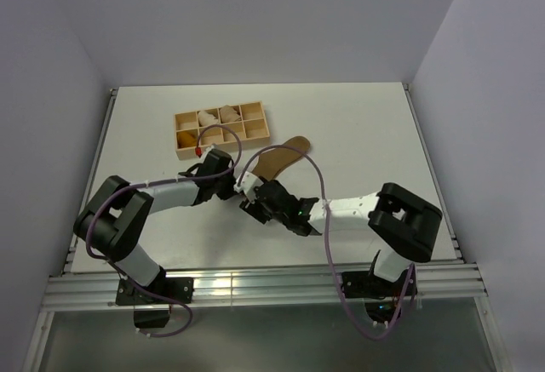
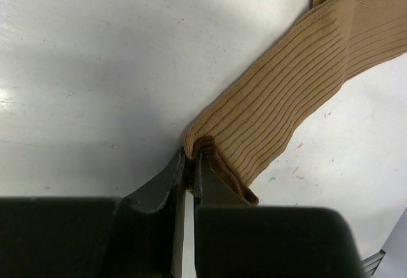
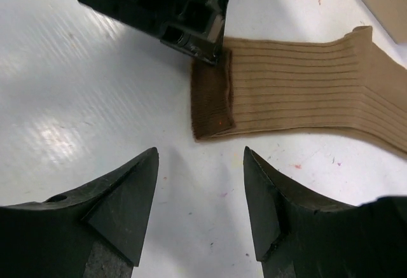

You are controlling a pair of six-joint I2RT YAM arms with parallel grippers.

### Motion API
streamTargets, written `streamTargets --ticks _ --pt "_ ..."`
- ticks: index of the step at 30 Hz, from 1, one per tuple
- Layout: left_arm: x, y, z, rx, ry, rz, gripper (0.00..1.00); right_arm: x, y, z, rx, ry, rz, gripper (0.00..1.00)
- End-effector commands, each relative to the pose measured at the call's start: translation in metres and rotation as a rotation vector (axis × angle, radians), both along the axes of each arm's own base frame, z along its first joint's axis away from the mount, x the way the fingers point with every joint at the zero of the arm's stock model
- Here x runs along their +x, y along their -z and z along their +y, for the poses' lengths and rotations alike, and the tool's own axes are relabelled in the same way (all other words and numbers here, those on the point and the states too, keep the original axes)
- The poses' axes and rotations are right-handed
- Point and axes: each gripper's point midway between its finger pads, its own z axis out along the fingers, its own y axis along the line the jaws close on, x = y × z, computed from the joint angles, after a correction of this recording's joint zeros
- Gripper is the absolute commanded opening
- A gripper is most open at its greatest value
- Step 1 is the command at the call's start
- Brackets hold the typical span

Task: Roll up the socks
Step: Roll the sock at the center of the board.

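At the far left of the white tabletop [image 1: 366,134] a wooden tray [image 1: 180,131] with compartments is seen; pale bundles [image 1: 207,118] are placed in some of them. In front of it, the left gripper [image 2: 189,163] is closed tightly on one corner of the darker cuff [image 3: 212,100] of the olive-brown sock [image 1: 277,157], so that the fabric is pinched between the two fingers. The sock is laid flat on the tabletop, and from the cuff it is stretched away towards the far right. Just beside the cuff the right gripper [image 3: 200,157] is held with its jaws wide apart. Nothing is held between them, and the sock is not touched by them.
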Motion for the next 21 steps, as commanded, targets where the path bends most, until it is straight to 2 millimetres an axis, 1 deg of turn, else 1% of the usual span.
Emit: streamTargets --ticks 1,2,3,4,7,14,16,20,21 --pt "-0.011 0.003 0.010 0.057 0.047 0.048 0.00 0.021 -0.014 0.010 -0.076 0.011 -0.153 0.63" --pt "-0.011 0.003 0.011 0.062 0.050 0.049 0.00 0.023 -0.015 0.014 -0.078 0.012 -0.164 0.63" --pt "-0.011 0.002 0.009 0.060 0.056 0.050 0.00 0.023 -0.008 0.013 -0.103 0.015 -0.169 0.63" --pt "-0.011 0.001 0.008 0.059 0.059 0.049 0.00 0.023 -0.006 0.015 -0.120 0.009 -0.180 0.63" --pt "-0.011 0.001 0.008 0.060 0.066 0.052 0.00 0.025 -0.005 0.017 -0.149 0.010 -0.223 0.63" --pt "-0.012 0.003 0.007 0.062 0.075 0.058 0.00 0.022 -0.005 0.026 -0.208 -0.010 -0.312 0.61" --pt "-0.012 0.004 0.007 0.062 0.075 0.059 0.00 0.017 -0.005 0.031 -0.217 -0.039 -0.326 0.60" --pt "-0.014 0.003 0.004 0.049 0.086 0.067 0.00 0.016 0.003 0.036 -0.241 -0.054 -0.323 0.59" --pt "-0.014 0.003 0.004 0.048 0.086 0.066 0.00 0.015 0.008 0.037 -0.247 -0.064 -0.317 0.58"
